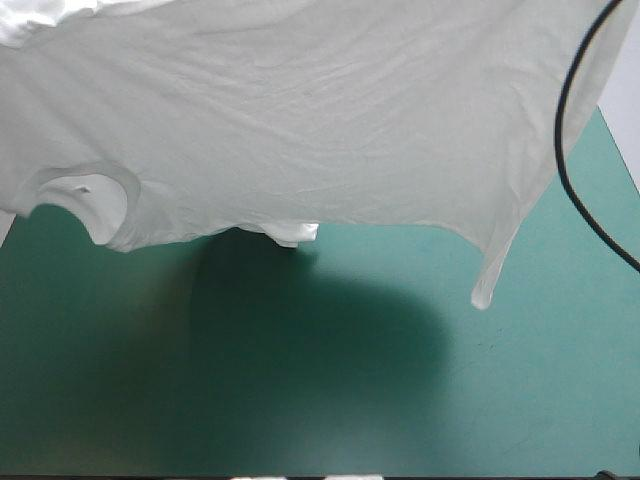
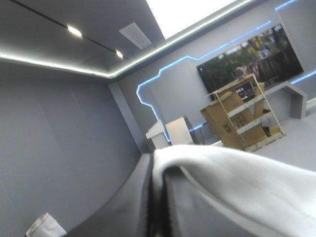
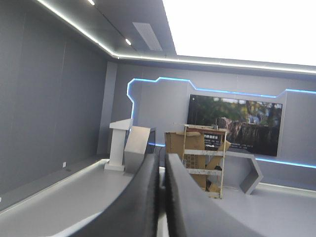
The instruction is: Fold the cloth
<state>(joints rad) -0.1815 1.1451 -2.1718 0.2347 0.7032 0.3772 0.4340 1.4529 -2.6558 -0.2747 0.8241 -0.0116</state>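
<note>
Overhead, T-shirt (image 1: 300, 120) lifted, teal-green cover (image 1: 300, 400) shadowed beneath

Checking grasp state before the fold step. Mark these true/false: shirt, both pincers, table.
1. The T-shirt is lifted and hangs spread over the teal-green cover. True.
2. The left pincer stands wide open. False: it is shut on the T-shirt, with white cloth in its grip.
3. The T-shirt is a folded bundle. False: it is unfolded, with a sleeve opening showing.
4. Its shadow falls on the cover. True.
5. The right pincer stands wide open. False: it is all but shut.
</note>
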